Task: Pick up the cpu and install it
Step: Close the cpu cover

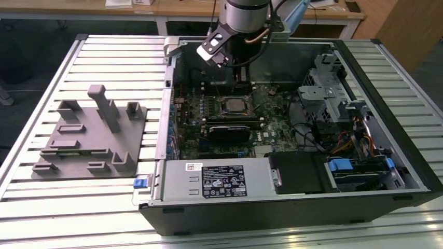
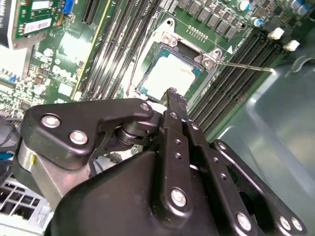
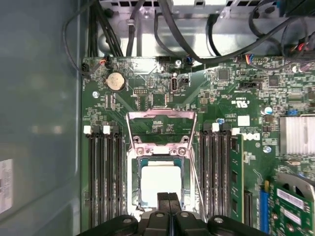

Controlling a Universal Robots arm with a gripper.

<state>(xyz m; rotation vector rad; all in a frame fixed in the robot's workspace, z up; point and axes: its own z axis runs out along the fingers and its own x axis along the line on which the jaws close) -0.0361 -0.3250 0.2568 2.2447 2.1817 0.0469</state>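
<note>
Jaws pressed together with nothing between them hang over one edge of the cpu [image 3: 158, 179], and whether their tips touch it cannot be told. In both wrist views the cpu [image 2: 167, 78] is a flat square with a pale silvery-white top and a thin darker rim, lying level inside the socket [image 3: 132, 183]. The socket's metal load plate [image 3: 160, 118] stands swung up and open just beyond it. Rows of black memory slots [image 3: 103, 172] run on both sides of the socket across the green motherboard [image 3: 147, 93]. In the exterior view the arm [image 1: 242, 21] reaches down from the upper centre of the frame into the open computer case [image 1: 277, 212]. A grey plastic holder [image 1: 90, 140] lies at centre left on the slatted tabletop [image 1: 41, 93], well apart from the case.
</note>
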